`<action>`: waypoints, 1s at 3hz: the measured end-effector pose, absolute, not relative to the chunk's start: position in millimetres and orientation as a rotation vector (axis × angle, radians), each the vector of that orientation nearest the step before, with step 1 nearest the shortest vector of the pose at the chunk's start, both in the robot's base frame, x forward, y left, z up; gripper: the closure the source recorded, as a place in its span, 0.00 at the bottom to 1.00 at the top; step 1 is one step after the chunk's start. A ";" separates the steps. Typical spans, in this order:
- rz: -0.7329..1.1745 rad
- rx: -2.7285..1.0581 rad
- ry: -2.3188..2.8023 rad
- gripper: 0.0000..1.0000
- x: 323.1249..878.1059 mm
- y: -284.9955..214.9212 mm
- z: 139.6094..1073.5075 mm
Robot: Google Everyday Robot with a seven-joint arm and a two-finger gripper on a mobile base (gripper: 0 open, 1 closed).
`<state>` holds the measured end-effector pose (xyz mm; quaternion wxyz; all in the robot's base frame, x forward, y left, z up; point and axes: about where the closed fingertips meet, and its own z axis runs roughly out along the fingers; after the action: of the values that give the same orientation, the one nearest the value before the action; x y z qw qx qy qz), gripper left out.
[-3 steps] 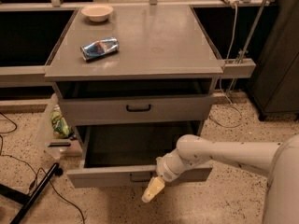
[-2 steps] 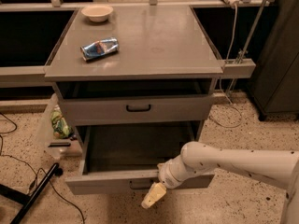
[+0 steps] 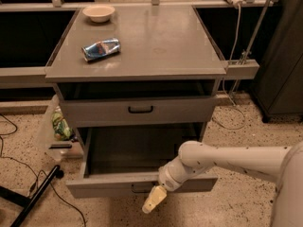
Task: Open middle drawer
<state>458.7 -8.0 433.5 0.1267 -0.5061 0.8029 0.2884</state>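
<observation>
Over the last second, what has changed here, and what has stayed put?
The claw has moved slightly toward the camera, in front of the middle drawer, whose front has slid a little further out. The upper drawer, bowl and crushed can have not moved.

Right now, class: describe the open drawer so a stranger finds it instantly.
Look at the grey metal cabinet holding a white bowl. Under its upper drawer, the wide grey metal drawer alone juts far out, with the robot's cream gripper at its front.
</observation>
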 end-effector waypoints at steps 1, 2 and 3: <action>0.859 -1.484 2.365 0.00 451.5 -7.7 433.7; 0.872 -1.485 2.383 0.00 446.1 -7.8 436.4; 0.933 -1.442 2.430 0.00 428.9 -8.5 439.3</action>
<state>428.9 -8.5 439.3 0.0830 -0.4829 0.8138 0.3125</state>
